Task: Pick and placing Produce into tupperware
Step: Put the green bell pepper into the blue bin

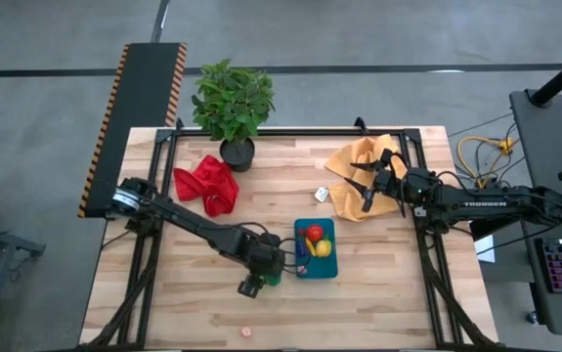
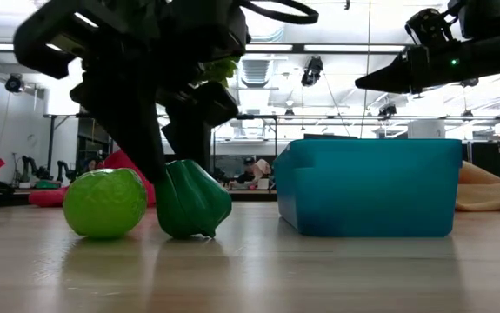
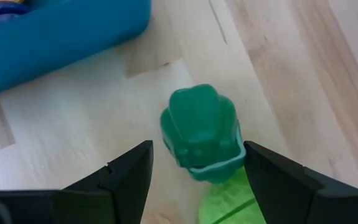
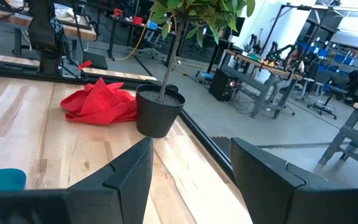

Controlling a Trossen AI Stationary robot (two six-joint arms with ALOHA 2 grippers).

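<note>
A dark green toy pepper (image 3: 200, 130) lies on the table just left of the teal tupperware (image 1: 327, 270). A lime-green round fruit (image 2: 104, 203) rests against it. My left gripper (image 3: 194, 168) hangs open over the pepper, slanting down, with a finger on either side of it; I see no plain touch. Red, yellow and purple produce (image 1: 315, 240) lies inside the tupperware. My right gripper (image 4: 191, 149) waits open above the mustard cloth (image 1: 359, 161) at the far right.
A potted plant (image 1: 232, 108) stands at the far edge, with a red cloth (image 1: 207, 186) beside it. A small white thing (image 1: 322, 195) lies behind the tupperware. A pink speck (image 1: 246, 331) sits near the front edge. Bare wood lies in front of the tupperware.
</note>
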